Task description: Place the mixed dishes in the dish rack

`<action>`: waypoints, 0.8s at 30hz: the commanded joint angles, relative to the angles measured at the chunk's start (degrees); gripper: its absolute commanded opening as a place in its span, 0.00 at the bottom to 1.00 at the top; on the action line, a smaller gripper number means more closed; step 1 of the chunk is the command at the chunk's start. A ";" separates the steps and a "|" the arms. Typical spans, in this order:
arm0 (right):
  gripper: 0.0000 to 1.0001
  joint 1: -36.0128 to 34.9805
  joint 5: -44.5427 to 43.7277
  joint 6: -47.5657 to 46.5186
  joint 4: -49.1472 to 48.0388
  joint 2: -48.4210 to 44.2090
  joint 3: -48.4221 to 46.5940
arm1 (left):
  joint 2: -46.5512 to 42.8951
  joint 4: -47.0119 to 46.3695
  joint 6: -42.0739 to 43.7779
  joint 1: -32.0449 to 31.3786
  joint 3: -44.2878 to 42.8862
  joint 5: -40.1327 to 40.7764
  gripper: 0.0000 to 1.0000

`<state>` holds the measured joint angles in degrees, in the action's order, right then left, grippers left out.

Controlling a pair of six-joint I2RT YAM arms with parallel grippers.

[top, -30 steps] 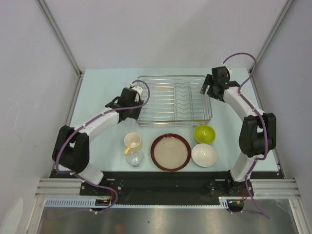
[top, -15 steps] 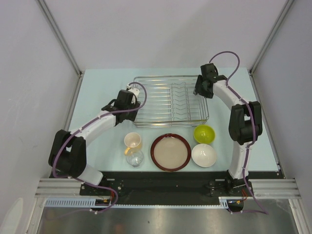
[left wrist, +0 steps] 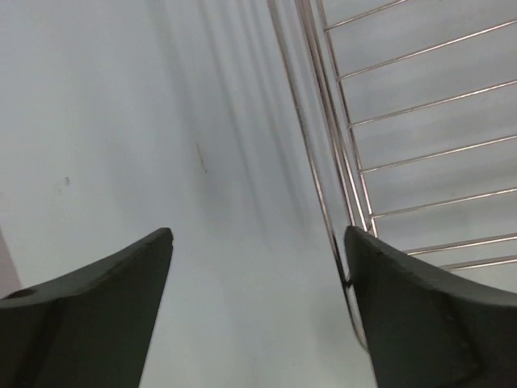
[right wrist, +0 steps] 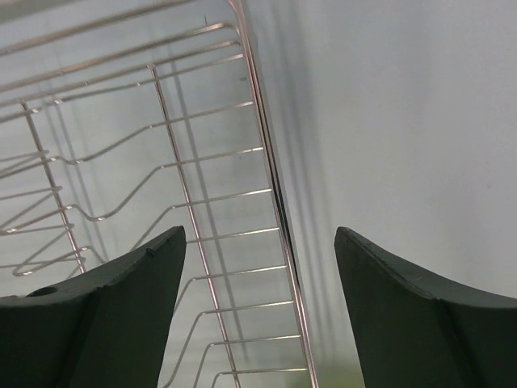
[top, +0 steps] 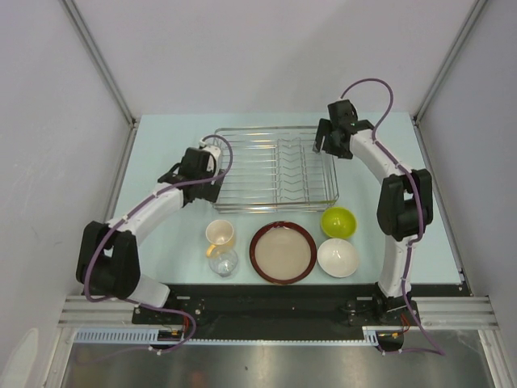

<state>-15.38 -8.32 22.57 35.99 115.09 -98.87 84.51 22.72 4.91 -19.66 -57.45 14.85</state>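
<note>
Left gripper and right gripper, both spread wide and empty, flank the dish rack at its short ends; its long axis runs between them.

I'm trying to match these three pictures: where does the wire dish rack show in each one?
Top external: the dish rack sits at the centre of the picture, between the two arms.
Left wrist: dish rack in the upper right, its side rail running down.
Right wrist: dish rack fills the left half, its rail down the middle.
Shared landmark: the pale table beside that rail.
</note>
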 commanded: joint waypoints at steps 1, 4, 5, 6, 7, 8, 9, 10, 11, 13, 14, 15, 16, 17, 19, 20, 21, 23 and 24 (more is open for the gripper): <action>0.84 -0.97 -2.84 -1.21 0.93 -4.42 -3.79 | -4.96 5.13 1.33 0.59 -4.06 0.09 1.00; 0.89 -1.85 -4.86 -1.91 0.93 -9.07 -3.79 | -6.55 7.77 1.95 0.59 -9.42 -0.79 1.00; 0.89 -2.11 -4.95 -2.17 1.10 -10.57 -3.61 | -7.68 8.73 1.95 0.59 -10.91 -1.22 1.00; 0.89 -2.46 -5.13 -2.26 1.71 -11.98 -3.52 | -8.39 10.40 2.04 0.50 -13.71 -1.66 1.00; 0.89 -3.42 -4.96 -2.18 2.24 -14.95 -3.17 | -9.01 11.37 2.21 0.59 -14.87 -2.45 1.00; 0.90 -3.78 -4.87 -1.92 2.77 -16.55 -2.74 | -10.75 12.43 2.73 0.59 -15.84 -3.24 1.00; 0.89 -4.31 -4.95 -1.65 3.56 -18.13 -0.64 | -11.99 14.70 3.17 0.50 -16.81 -5.43 1.00; 0.89 -5.09 -4.95 -1.21 3.82 -20.32 0.94 | -13.13 15.94 3.79 0.59 -16.73 -7.01 1.00; 0.89 -5.45 -4.61 -0.77 4.00 -24.17 2.79 | -14.88 17.00 5.71 0.50 -16.21 -8.51 1.00; 0.87 -6.24 -3.03 1.16 4.09 -28.67 9.73 | -20.15 19.55 7.83 0.50 -11.74 -13.17 1.00; 0.86 -6.77 -2.50 1.51 4.44 -32.61 12.18 | -22.26 20.16 10.27 0.50 -9.46 -13.96 1.00; 0.83 -7.47 -2.58 2.12 6.01 -34.21 15.34 | -26.37 20.34 11.08 0.50 -4.91 -13.54 1.00; 0.82 -8.95 -4.41 2.48 7.07 -35.62 16.77 | -28.42 20.43 11.70 0.50 -2.60 -13.19 1.00; 0.81 -11.84 -5.38 2.66 9.52 -37.98 17.74 | -30.09 21.13 13.36 0.50 1.16 -13.27 1.00; 0.80 -15.46 -7.06 4.31 11.47 -40.28 21.41 | -35.10 21.75 14.60 0.50 3.83 -13.88 1.00; 0.80 -18.34 -7.15 5.28 12.87 -41.34 22.66 | -36.42 22.10 14.95 0.50 5.32 -13.80 1.00; 0.79 -19.16 -7.15 6.25 13.58 -43.09 24.15 | -37.39 22.19 15.22 0.50 5.68 -13.71 1.00; 0.79 -19.43 -8.29 10.10 15.50 -44.42 28.80 | -38.02 22.63 15.05 0.41 5.42 -13.09 1.00; 0.79 -18.82 -9.25 11.78 16.21 -45.55 30.30 | -37.84 22.72 14.87 0.41 4.55 -13.18 1.00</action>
<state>-34.00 -13.96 27.18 45.34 72.25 -74.37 47.07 44.84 17.32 -19.35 -52.03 2.70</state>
